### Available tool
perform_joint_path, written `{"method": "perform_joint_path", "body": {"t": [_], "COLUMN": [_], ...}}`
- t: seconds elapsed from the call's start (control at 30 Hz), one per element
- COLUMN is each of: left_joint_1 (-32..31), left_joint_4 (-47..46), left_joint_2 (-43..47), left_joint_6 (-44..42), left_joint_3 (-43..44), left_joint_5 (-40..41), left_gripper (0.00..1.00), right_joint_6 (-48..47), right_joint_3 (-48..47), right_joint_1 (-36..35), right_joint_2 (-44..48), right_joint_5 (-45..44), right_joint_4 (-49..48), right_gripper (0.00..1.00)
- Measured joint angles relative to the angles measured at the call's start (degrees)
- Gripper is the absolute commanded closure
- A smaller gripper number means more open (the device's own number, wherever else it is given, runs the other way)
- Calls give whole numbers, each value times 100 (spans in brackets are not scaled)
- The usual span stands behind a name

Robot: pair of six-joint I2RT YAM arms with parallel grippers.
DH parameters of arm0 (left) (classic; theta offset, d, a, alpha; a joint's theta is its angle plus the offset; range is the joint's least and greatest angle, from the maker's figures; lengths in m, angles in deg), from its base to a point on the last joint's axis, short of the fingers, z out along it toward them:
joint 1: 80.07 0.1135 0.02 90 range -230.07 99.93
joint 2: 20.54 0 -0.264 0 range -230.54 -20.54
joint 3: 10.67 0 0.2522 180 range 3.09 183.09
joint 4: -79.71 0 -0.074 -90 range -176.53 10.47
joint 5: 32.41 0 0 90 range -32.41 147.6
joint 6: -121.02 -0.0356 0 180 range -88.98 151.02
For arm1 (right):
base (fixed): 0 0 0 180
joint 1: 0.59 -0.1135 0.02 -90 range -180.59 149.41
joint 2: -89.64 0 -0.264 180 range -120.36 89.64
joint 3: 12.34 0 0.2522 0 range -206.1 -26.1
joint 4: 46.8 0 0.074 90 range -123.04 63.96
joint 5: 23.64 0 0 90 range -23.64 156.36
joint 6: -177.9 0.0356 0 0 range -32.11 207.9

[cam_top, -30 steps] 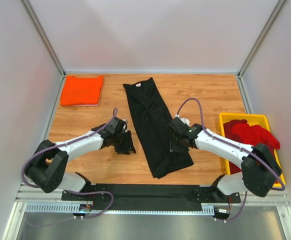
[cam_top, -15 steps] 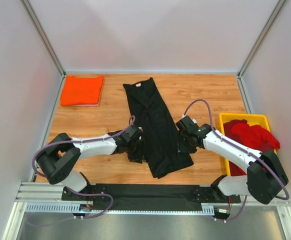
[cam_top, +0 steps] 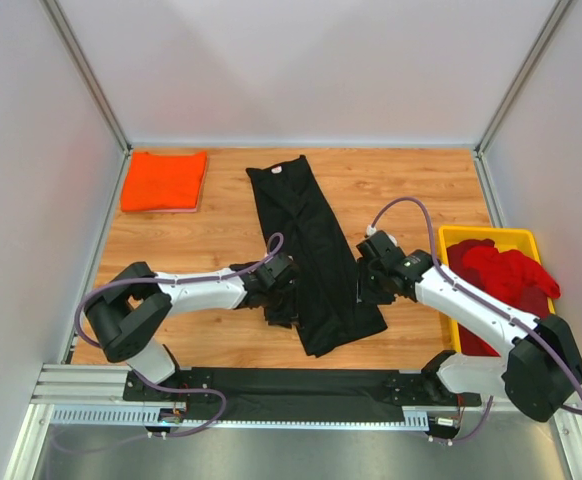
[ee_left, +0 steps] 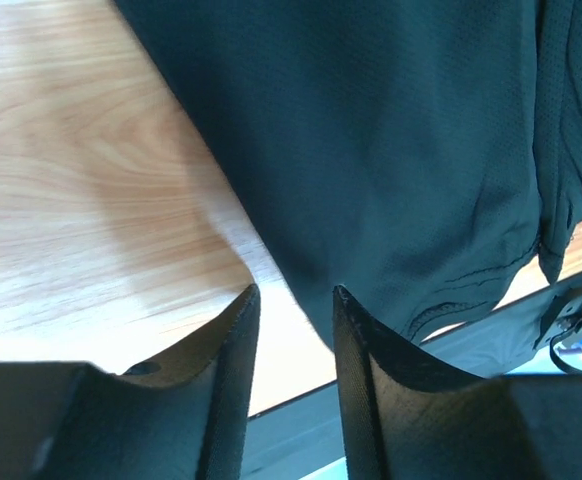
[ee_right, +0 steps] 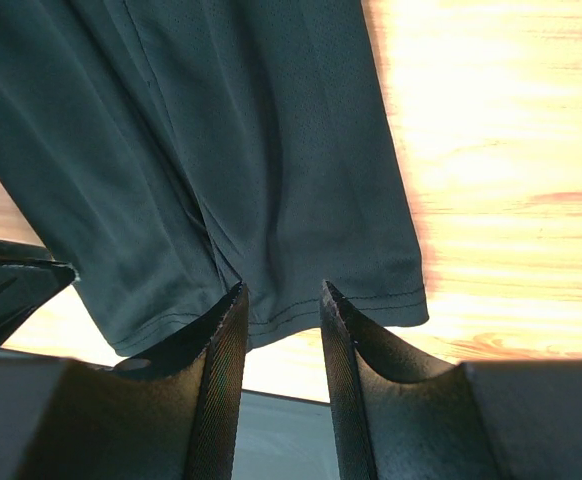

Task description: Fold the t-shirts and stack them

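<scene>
Two arms work one black shirt (cam_top: 309, 245), which lies flat mid-table as a long narrow strip, collar end far, hem end near and slanted toward the right. One orange shirt (cam_top: 163, 180) sits folded in a neat square at the far left corner of the table (cam_top: 421, 180), well apart from the black one. One yellow tray (cam_top: 469, 233) stands at the right edge and holds a crumpled heap of red shirts (cam_top: 501, 270); how many are in the heap cannot be told. The left claw (cam_top: 279, 298) is low at the strip's left edge, close to the hem end. In its wrist view the left claw (ee_left: 293, 292) shows its two fingers (ee_left: 226, 350) a narrow gap apart with bare wood between them and nothing pinched, the dark cloth just beyond the tips. The right claw (cam_top: 369, 288) is opposite, at the strip's right edge, so the shirt lies between the two claws. Its wrist view shows the right claw (ee_right: 281, 288) likewise narrowly parted, with two fingers and nothing clamped, its tips over the stitched hem. Whether either claw's tips touch the cloth cannot be told.
</scene>
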Motion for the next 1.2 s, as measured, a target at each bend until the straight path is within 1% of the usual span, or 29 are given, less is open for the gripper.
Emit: {"method": "perform_joint_path", "body": {"t": [0.03, 0.1, 0.13, 0.17, 0.27, 0.4, 0.57, 0.7, 0.77, 0.8, 0.83, 0.93, 1.07, 1.13, 1.2], "left_joint_1": [-24, -68, -85, -96, -111, -114, -66, 39, 68, 85, 111, 223, 317, 306, 286], "left_joint_4": [15, 68, 105, 144, 345, 789, 1394, 1891, 2122, 2243, 2365, 2721, 3095, 3056, 2914], "left_joint_2": [-50, -190, -267, -345, -439, -343, 35, 168, 234, 293, 367, 595, 925, 1147, 1434], "left_joint_6": [7, 9, 7, 4, -33, -87, -164, -221, -216, -214, -208, -168, -188, -247, -284], "left_joint_3": [46, 186, 269, 361, 483, 525, 289, 236, 195, 151, 90, -103, -181, -190, -256], "left_joint_5": [7, 9, 31, 46, 184, 485, 951, 1261, 1478, 1602, 1718, 2009, 2142, 2026, 1843], "left_gripper": [61, 67, 72, 85, 100, 100, 100, 100, 94, 89, 76, 62, 57, 54, 53], "right_joint_6": [-4, -9, -9, -9, -9, -9, 72, 315, 476, 553, 636, 859, 1123, 1239, 1338], "right_joint_3": [2, 28, 48, 66, 129, 216, 455, 562, 562, 562, 577, 627, 627, 627, 627], "right_joint_1": [0, 0, 0, 0, 0, 0, -94, -667, -1021, -1198, -1351, -1681, -1987, -2107, -2197], "right_joint_2": [4, 7, 7, 9, 72, 199, 258, 138, -35, -116, -181, -315, -509, -570, -592], "right_joint_5": [0, 2, 4, 9, 63, 160, 308, 350, 313, 302, 299, 293, 262, 258, 260], "right_joint_4": [0, -9, -7, -4, -17, -31, -142, -299, -415, -470, -540, -706, -957, -1067, -1185], "right_gripper": [63, 63, 63, 63, 63, 63, 62, 62, 62, 62, 62, 63, 63, 63, 63]}}
